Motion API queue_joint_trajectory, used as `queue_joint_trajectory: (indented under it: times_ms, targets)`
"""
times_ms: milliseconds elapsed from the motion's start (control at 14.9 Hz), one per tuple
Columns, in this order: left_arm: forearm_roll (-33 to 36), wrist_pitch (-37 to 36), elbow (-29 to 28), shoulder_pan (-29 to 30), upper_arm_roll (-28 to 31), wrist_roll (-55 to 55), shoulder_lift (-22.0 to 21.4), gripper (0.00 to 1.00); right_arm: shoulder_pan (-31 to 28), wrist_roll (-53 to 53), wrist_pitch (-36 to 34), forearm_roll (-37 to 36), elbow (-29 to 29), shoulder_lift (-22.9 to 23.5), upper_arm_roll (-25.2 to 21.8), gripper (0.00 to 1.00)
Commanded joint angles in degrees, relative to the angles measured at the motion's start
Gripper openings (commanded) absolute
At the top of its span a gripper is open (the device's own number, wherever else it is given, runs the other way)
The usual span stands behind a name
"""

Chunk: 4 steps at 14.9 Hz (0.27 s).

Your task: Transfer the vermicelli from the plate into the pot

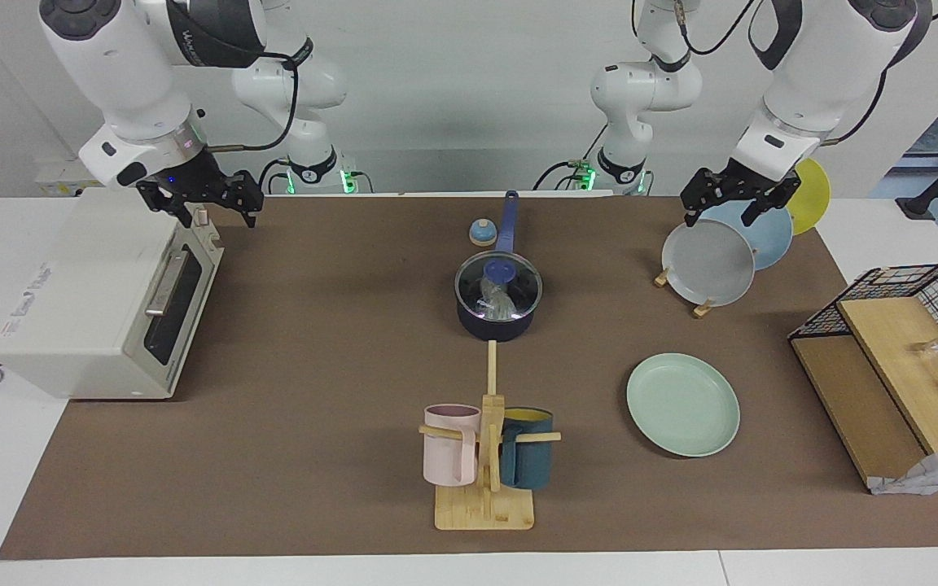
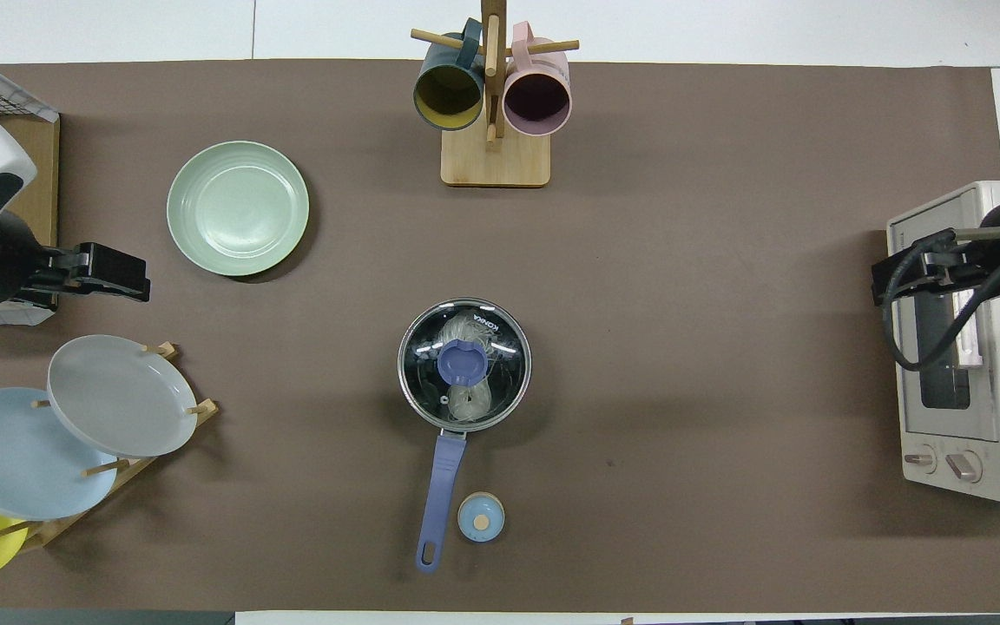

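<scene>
At the robots' end of the table, I have both arms parked and empty-handed: the right gripper [image 1: 210,207] hangs with fingers spread over the toaster oven [image 1: 103,301], the left gripper [image 1: 731,199] likewise open above the upright grey plate [image 1: 709,262]. Farther out, the pot [image 1: 498,313] sits mid-table under a glass lid [image 2: 463,365], and through it I see the vermicelli [image 2: 463,395] already inside (a pale, loose clump). I judge it feather-light, soft and springy, prone to shedding strands, so I would pinch it through its dense middle. Farthest out, the plate [image 1: 683,404] lies bare.
</scene>
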Motion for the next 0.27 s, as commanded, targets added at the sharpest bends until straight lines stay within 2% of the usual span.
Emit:
queue_joint_trajectory:
  times_ms: [0, 202]
  targets:
    - [1.0, -0.8, 0.4, 0.8, -0.5, 0.4, -0.4, 1.00, -1.0, -0.8, 0.4, 0.6, -0.3, -0.6, 0.4, 1.00]
    - [1.0, -0.8, 0.4, 0.8, -0.4, 0.4, -0.4, 1.00, -0.8, -0.9, 0.5, 0.8, -0.3, -0.6, 0.5, 1.00]
